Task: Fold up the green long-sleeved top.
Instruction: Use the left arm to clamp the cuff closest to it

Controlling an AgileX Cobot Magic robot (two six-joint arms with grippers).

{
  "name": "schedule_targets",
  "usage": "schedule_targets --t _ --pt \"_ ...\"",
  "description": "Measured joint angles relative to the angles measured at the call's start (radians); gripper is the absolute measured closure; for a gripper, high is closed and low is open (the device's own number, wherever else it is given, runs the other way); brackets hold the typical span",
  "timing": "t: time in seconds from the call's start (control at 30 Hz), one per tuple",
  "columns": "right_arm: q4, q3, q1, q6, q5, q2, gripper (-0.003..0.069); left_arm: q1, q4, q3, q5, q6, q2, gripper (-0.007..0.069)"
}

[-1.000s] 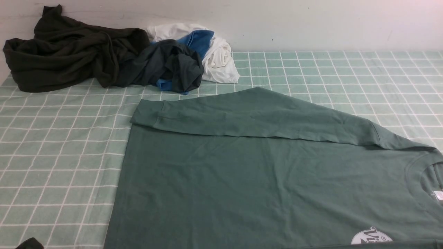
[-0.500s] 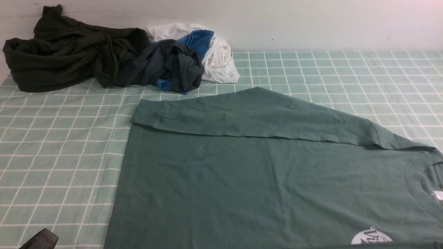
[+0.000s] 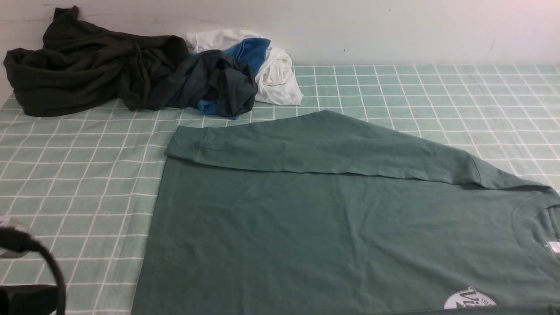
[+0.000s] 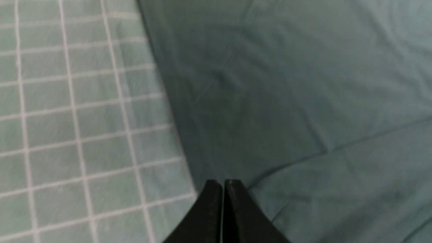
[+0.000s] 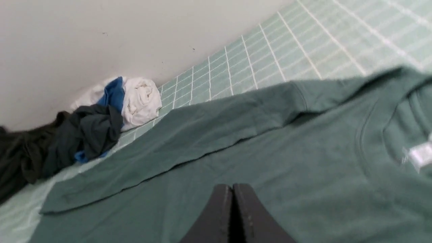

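White wall [image 3: 393, 26] backs a desk [image 3: 78, 175] whose surface is pale green with a white grid.

One top [image 3: 332, 227] lies flat on the near half of the desk, its hem to the left and its neck [image 3: 523, 218] at the right edge of the front view. One sleeve [image 3: 306, 148] is folded along the far side of the body, cuff pointing left. One white round logo [image 3: 470, 301] and one white label [image 3: 554, 246] show.

Four other cloths are heaped at the far left against the wall, close to the top's folded sleeve: one blackish olive garment [image 3: 78, 65], one teal-grey garment [image 3: 218, 83], one blue cloth [image 3: 251, 50] and one white cloth [image 3: 278, 76].

Two pincers show, each in its own wrist view. The left pincer [image 4: 223, 184] has its jaws pressed together, holding nothing, above the top's left edge where it meets the bare desk. The right pincer [image 5: 233, 186] is likewise closed and empty, over the body of the top near the neck.

A second ago only a small dark tip showed at the front view's lower left corner; now the left arm [image 3: 26, 299] and its cable [image 3: 52, 262] fill that corner. Top and heap have not shifted.
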Motion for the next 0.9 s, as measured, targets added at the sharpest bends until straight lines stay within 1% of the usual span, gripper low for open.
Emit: schedule_targets --t 0.1,0.17,0.23,0.33,0.4,0.43,0.47,0.5,0.53,0.57,0.63,0.67,0.7,0.77,0.8,0.83,0.87,0.9 --pt "-0.028 -0.177 0.000 -0.145 0.098 0.158 0.0673 -0.073 0.098 -0.069 0.084 0.000 0.119 0.0628" --pt "-0.038 -0.277 0.001 -0.224 0.204 0.259 0.0673 -0.135 0.135 -0.083 0.094 0.000 0.163 0.0627" --pt "-0.051 -0.380 0.030 -0.289 0.347 0.391 0.0673 -0.225 0.159 -0.083 0.097 0.000 0.203 0.0627" --pt "-0.071 -0.442 0.097 -0.318 0.468 0.489 0.0673 -0.310 0.170 -0.083 0.097 0.000 0.245 0.0627" --pt "-0.095 -0.461 0.152 -0.327 0.556 0.548 0.0673 -0.367 0.173 -0.083 0.095 0.000 0.286 0.0624" --pt "-0.116 -0.464 0.194 -0.329 0.617 0.588 0.0673 -0.404 0.175 -0.083 0.090 0.000 0.321 0.0618" --pt "-0.120 -0.464 0.209 -0.329 0.628 0.594 0.0673 -0.409 0.176 -0.083 0.090 0.000 0.327 0.0617" --pt "-0.150 -0.464 0.264 -0.330 0.717 0.647 0.0673 -0.455 0.180 -0.083 0.080 0.001 0.383 0.0598" --pt "-0.158 -0.464 0.283 -0.330 0.741 0.661 0.0673 -0.472 0.184 -0.083 0.077 0.002 0.407 0.0585" --pt "-0.171 -0.464 0.319 -0.330 0.775 0.685 0.0673 -0.510 0.195 -0.083 0.061 0.003 0.465 0.0559" --pt "-0.186 -0.464 0.365 -0.330 0.797 0.708 0.0673 -0.554 0.222 -0.083 0.033 0.004 0.542 0.0511" --pt "-0.188 -0.464 0.369 -0.330 0.799 0.709 0.0673 -0.562 0.224 -0.083 0.027 0.003 0.560 0.0498" --pt "-0.194 -0.464 0.390 -0.330 0.800 0.716 0.0673 -0.589 0.246 -0.086 0.000 -0.007 0.631 0.0443" --pt "-0.198 -0.466 0.394 -0.330 0.791 0.717 0.0673 -0.604 0.258 -0.095 -0.026 -0.016 0.702 0.0384" --pt "-0.202 -0.467 0.397 -0.330 0.776 0.717 0.0673 -0.609 0.262 -0.105 -0.049 -0.019 0.754 0.0334" --pt "-0.203 -0.467 0.397 -0.330 0.776 0.717 0.0673 -0.609 0.262 -0.107 -0.052 -0.019 0.763 0.0334" --pt "-0.208 -0.469 0.399 -0.329 0.754 0.717 0.0673 -0.611 0.268 -0.128 -0.087 -0.023 0.844 0.0274" --pt "-0.208 -0.469 0.399 -0.329 0.752 0.717 0.0673 -0.611 0.270 -0.133 -0.095 -0.023 0.852 0.0269"
